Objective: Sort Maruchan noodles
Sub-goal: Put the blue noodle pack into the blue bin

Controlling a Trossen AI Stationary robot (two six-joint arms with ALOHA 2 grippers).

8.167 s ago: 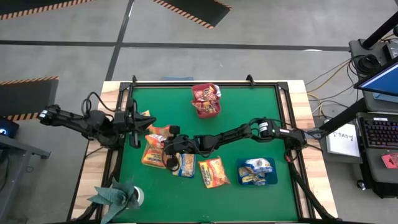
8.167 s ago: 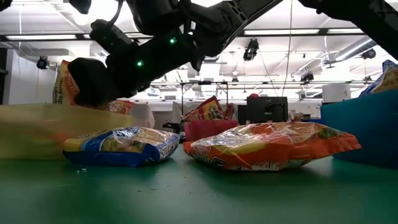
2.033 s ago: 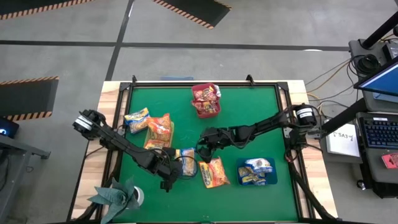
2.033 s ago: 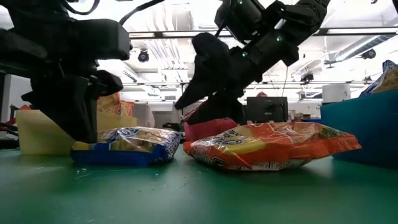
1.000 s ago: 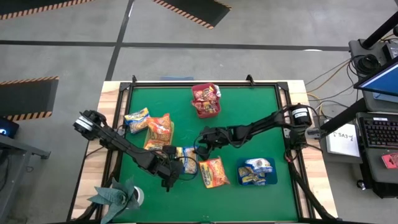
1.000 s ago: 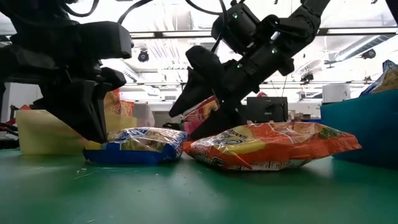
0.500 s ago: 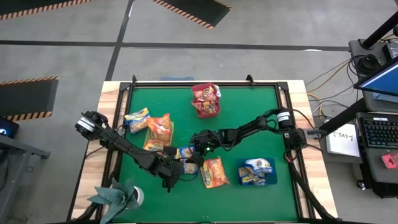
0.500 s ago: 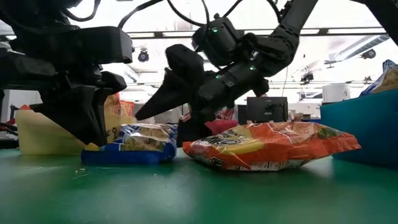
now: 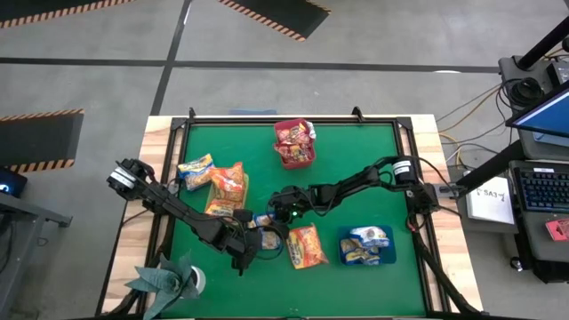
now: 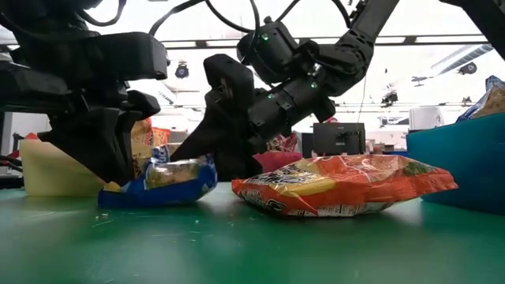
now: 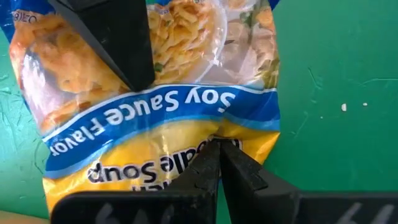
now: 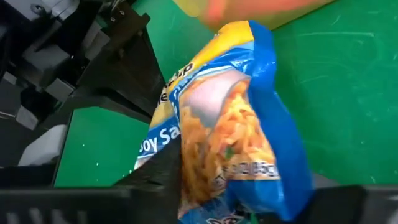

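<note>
A blue-and-yellow noodle packet (image 9: pixel 265 228) (image 10: pixel 170 178) lies on the green table between my two grippers. My left gripper (image 9: pixel 251 242) (image 11: pixel 219 150) is shut, with its tips on the packet's yellow end. My right gripper (image 9: pixel 275 216) (image 12: pixel 242 190) reaches in from the table's far right and is closing on the packet's blue end. An orange packet (image 9: pixel 305 246) (image 10: pixel 347 185) lies flat on the table just to the right. My left gripper presses its shut fingertips (image 11: pixel 211 163) onto the packet's yellow end (image 11: pixel 186 140), slanting down from the table's left. That end stays on the table. My right gripper has the packet's blue end (image 12: pixel 273 168) between its two fingers, slanting down from the far right. The wrapper bulges between the fingers. That end (image 10: pixel 207 169) tips up off the table.
A blue tray (image 9: pixel 388 256) with blue packets stands near right. A red tray (image 9: pixel 295 160) with red packets stands at the far middle. Orange packets (image 9: pixel 227 187) lie at the left. A teal paper ornament (image 9: pixel 169 280) sits at the near left corner.
My right gripper has come down and toward the table's right, onto the blue-and-yellow packet, and is closing on its blue end. That end has buckled and tipped up. The yellow end under my left gripper has stayed in place.
</note>
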